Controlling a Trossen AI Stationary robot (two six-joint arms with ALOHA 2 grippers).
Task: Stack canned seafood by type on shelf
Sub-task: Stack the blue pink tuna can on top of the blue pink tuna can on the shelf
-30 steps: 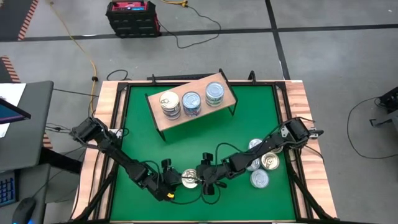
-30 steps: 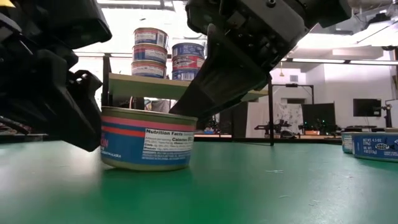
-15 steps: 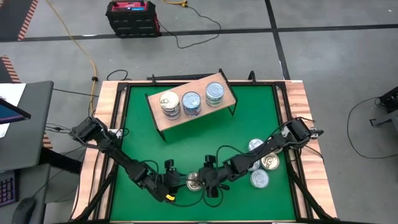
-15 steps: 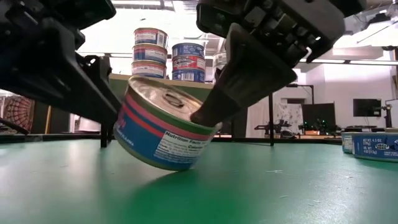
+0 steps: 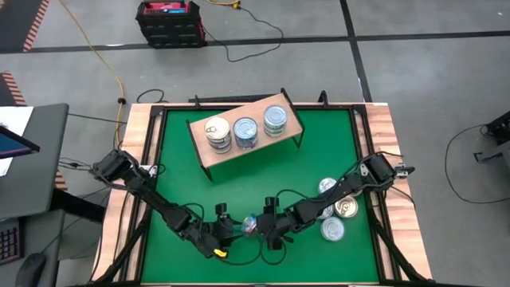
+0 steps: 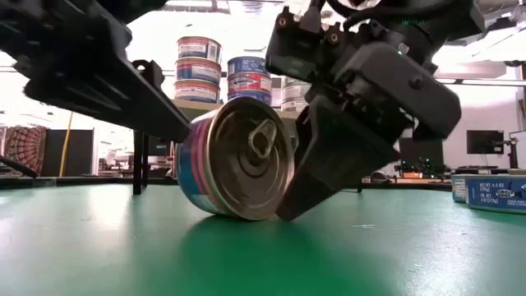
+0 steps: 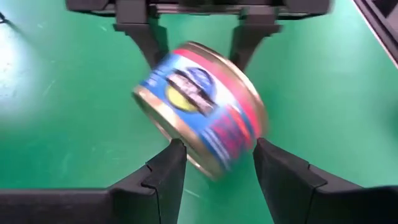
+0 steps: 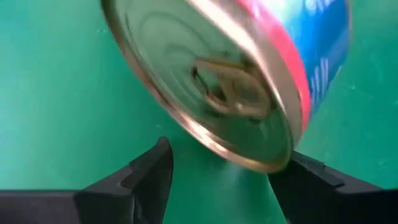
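A blue-and-red labelled can (image 6: 240, 160) with a gold pull-tab lid stands tipped on its lower rim near the table's near edge (image 5: 249, 225). Its lid faces the near edge and my right gripper. My left gripper (image 5: 229, 231) is open at the can's left, and its fingertips flank the can's base edge (image 7: 205, 165). My right gripper (image 5: 267, 227) is open at the can's right, looking onto the lid (image 8: 224, 93). The wooden shelf (image 5: 209, 155) carries three stacks of cans (image 5: 245, 131). My left gripper comes slanting down from the table's left. One finger (image 6: 140, 99) meets the can's upper left side wall (image 6: 191, 138). The can stands on edge with its lower rim on the table. My right gripper comes slanting down from the table's right. One finger (image 6: 329, 164) lies against the lid's right rim (image 6: 288, 177), with its tip near the table.
Several loose cans (image 5: 335, 209) lie on the green table near its right edge, also in the low view (image 6: 489, 191). The shelf stands toward the far edge on black legs (image 6: 138, 140). The table's wooden border (image 5: 127, 199) runs round the mat.
The can has gone from lying flat to tilted, then up on its edge, its left side raised and its lid turned toward the near edge. It has also shifted slightly right. Both grippers have moved a little toward the table's right with it.
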